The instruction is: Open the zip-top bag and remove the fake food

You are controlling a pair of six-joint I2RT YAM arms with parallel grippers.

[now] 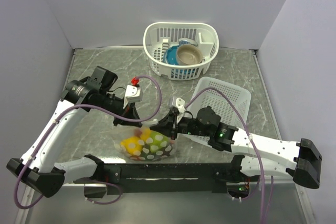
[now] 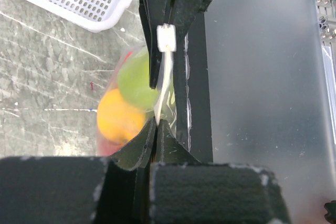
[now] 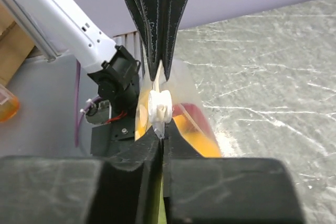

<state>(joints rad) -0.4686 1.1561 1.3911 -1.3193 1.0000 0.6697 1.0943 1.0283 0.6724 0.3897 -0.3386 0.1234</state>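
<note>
Two arms meet over a bag (image 1: 148, 145) low in the centre of the overhead frame, where it sits on the counter (image 1: 94, 72) just above the black rail (image 1: 173, 170). The left pincer (image 2: 156, 128) is clamped narrow on the bag's top strip. The right pincer (image 3: 160, 137) is closed on the same strip at the white slider (image 3: 159, 106), which shows just above its fingertips. The two sets of jaws face each other along the seal with a short run of strip between them. The food (image 2: 137, 80) is all inside: a lime-green piece, an orange one below it, yellow and red showing through the dotted plastic. The seal looks shut, so the opening step appears barely begun.

The risks lie in the pull. The strip is thin and slick; if the right arm draws the slider away faster than the left can anchor it, the plastic could slide out of the left jaws and the whole bag would simply follow. A grip on the strip rather than the slider itself would stretch the seal without parting it. A lift during the pull could tip the loaded bag toward the rail, and once it opens the round pieces could roll off the counter's near edge.
</note>
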